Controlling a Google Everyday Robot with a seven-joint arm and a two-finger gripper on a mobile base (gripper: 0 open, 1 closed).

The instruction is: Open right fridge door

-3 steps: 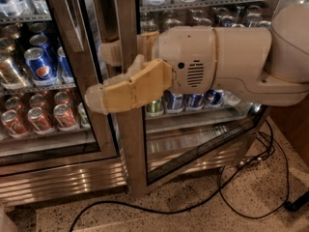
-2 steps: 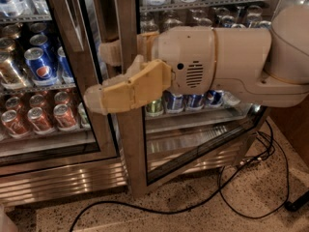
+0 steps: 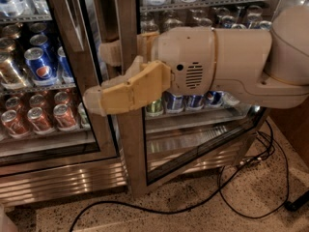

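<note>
The right fridge door (image 3: pixel 134 153) is a glass pane in a wide steel frame. It stands slightly ajar, its left edge swung out toward me. My gripper (image 3: pixel 98 77) reaches in from the right at mid height. Its tan near finger (image 3: pixel 128 88) lies across the front of the door's left upright. The paler far finger (image 3: pixel 110 51) shows behind that upright, so the frame sits between the two. An angled steel bar handle (image 3: pixel 67 18) runs up at the upper left, above the gripper. My bulky cream arm (image 3: pixel 217 62) covers much of the door's glass.
The left glass door (image 3: pixel 72 144) fronts shelves of blue Pepsi cans (image 3: pixel 38 66) and reddish cans (image 3: pixel 63 116). A black cable (image 3: pixel 169 210) loops over the speckled floor in front, with more cable and a plug (image 3: pixel 297 203) at the right.
</note>
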